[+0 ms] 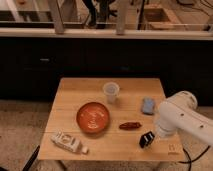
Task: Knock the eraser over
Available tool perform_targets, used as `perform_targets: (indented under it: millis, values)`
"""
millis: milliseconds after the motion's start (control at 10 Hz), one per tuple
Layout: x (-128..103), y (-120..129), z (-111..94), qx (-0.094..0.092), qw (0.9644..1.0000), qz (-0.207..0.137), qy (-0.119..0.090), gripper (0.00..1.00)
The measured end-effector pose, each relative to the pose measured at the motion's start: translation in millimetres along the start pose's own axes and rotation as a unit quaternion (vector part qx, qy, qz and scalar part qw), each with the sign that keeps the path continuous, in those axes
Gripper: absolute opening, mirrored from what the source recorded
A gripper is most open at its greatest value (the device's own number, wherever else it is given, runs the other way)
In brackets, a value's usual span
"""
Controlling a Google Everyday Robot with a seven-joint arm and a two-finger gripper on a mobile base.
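At the front edge of the table (75, 95), we see the gripper (157, 134); its opening and hold, we cannot tell.

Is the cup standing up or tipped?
Upright: the cup has its open rim up. The pincer is in view at the end of the arm.

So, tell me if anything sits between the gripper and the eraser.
Nothing visible does. The gripper, at the arm's end near the table's front right corner, is the black thing. The dark red item lies off to the side.
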Motion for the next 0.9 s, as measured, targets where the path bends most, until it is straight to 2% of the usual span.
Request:
perform_targets:
  millis: [800,900]
  values:
    - [-6,1,2,-0.004,1.0,-0.004,0.0,0.02]
    - [-13,2,8,-0.009,0.9999,-0.007,-0.001,0.02]
